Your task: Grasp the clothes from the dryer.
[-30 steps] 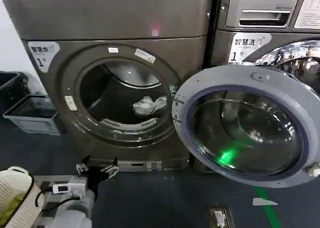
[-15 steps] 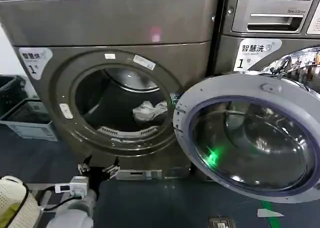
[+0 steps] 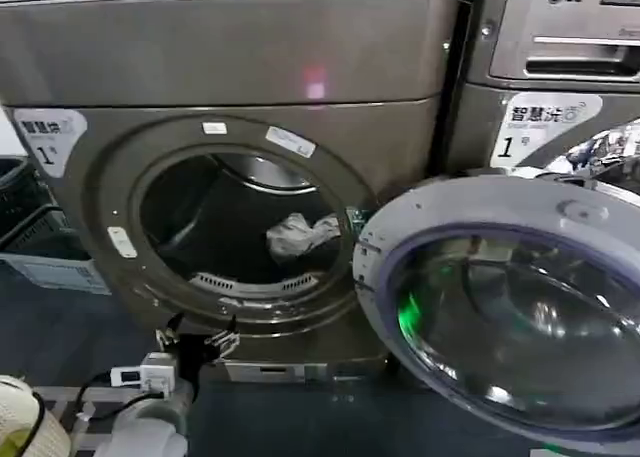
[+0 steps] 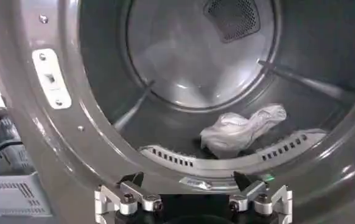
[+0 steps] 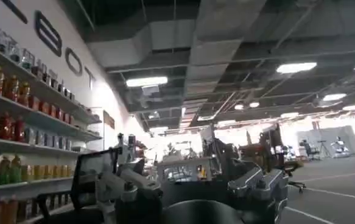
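Note:
The dryer (image 3: 240, 67) is a bronze-grey front loader with its round opening uncovered. The clothes (image 3: 298, 234), a small pale crumpled bundle, lie on the drum floor toward the right side. My left gripper (image 3: 197, 337) hangs open just below the front of the opening's lower rim, well short of the bundle. In the left wrist view, the left gripper (image 4: 189, 185) has its jaws wide apart with nothing between them, and the clothes (image 4: 241, 129) rest beyond the perforated lip. The right gripper (image 5: 192, 182) is open and empty, facing away into the room.
The dryer's round glass door (image 3: 510, 312) is swung open to the right, in front of the LG machine (image 3: 565, 67). Grey crates (image 3: 35, 252) stand on the floor at the left. A white woven basket (image 3: 22, 422) sits at the bottom left. Shelves of bottles (image 5: 13, 122) line the room.
The dryer has grown larger in the head view and its opening sits closer. The left gripper has stayed at about the same height. The clothes have not moved.

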Motion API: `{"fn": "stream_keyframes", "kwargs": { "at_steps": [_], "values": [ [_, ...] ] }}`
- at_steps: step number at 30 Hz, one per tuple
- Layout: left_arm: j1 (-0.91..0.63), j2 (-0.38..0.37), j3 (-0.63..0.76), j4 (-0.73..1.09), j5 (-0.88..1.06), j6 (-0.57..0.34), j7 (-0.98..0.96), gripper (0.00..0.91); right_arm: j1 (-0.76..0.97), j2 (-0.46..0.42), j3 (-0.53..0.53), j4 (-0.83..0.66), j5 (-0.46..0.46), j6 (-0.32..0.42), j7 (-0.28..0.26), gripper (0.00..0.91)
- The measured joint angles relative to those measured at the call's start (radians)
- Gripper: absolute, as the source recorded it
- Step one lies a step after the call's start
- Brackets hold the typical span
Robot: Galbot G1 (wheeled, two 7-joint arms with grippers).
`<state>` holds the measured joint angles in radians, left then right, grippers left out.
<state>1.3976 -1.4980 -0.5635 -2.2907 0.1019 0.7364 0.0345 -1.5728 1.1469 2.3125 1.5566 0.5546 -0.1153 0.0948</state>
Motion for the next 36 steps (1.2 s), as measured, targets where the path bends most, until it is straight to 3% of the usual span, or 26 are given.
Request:
{"fn": "stream_keyframes", "kwargs": {
  "at_steps": [36],
  "values": [
    [-0.012, 0.004, 0.016, 0.023, 0.007, 0.0, -0.014, 0.907, -0.005, 0.0, -0.008, -0.015, -0.017, 0.005, -0.008, 0.907]
  ]
}}
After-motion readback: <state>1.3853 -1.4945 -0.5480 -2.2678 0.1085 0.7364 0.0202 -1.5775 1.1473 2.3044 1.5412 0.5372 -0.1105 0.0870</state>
